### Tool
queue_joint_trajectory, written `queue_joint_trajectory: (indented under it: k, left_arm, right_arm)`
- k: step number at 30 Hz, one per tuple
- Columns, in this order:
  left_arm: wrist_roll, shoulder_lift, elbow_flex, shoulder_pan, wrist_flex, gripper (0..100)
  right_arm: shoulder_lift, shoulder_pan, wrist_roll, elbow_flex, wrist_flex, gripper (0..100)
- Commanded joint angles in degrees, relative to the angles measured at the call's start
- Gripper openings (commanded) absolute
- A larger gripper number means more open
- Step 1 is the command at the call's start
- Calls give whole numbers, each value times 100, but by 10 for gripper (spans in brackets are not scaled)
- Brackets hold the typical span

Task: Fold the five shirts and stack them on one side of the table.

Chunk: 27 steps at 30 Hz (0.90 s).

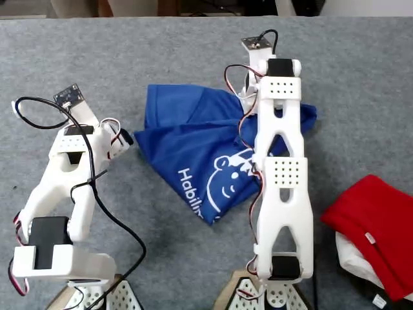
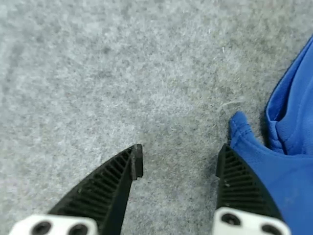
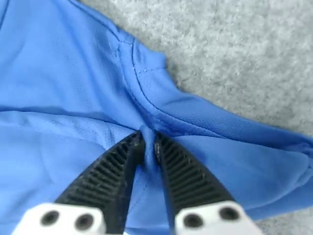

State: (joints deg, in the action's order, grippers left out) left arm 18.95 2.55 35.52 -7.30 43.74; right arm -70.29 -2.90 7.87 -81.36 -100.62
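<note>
Right pincer (image 3: 147, 139) clamped on a thin fold of the crumpled blue fabric shirt (image 3: 68, 78), left pincer (image 2: 179, 159) gaping over grey bench (image 2: 98, 68) with shirt's edge just beside it; so slight a pinch may slip when pulled.

The blue shirt (image 1: 193, 152) covers the middle of the table (image 1: 129, 58). The right arm (image 1: 284, 174) reaches from the near edge out over the shirt's right side and bars a straight pass across it. The left arm (image 1: 58, 187) fills the near left. A red shirt (image 1: 377, 219) on white cloth (image 1: 352, 258) takes the near right corner. Bare table runs along the far edge, over the far left, and between the right arm and the red shirt. The left gripper (image 2: 178, 161), fingers spread, has bare table between them, the blue shirt's corner just beside one.
</note>
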Motion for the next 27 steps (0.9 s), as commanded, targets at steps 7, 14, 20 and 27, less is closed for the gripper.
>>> queue_joint_trajectory:
  k: [7, 14, 20, 27]
  left_arm:
    - [-35, 13, -299, -9, -79, 254]
    - [-35, 13, -299, 9, -88, 254]
    - [-26, 13, -299, 9, -88, 254]
    - [9, 22, -598, -9, -35, 254]
  right_arm:
    - [1780, 31, 18, -242, -123, 4]
    - [2993, 251, 35, -233, -167, 4]
    - [4163, 822, 35, -224, -149, 4]
    - [3969, 1499, 0, -233, 185, 4]
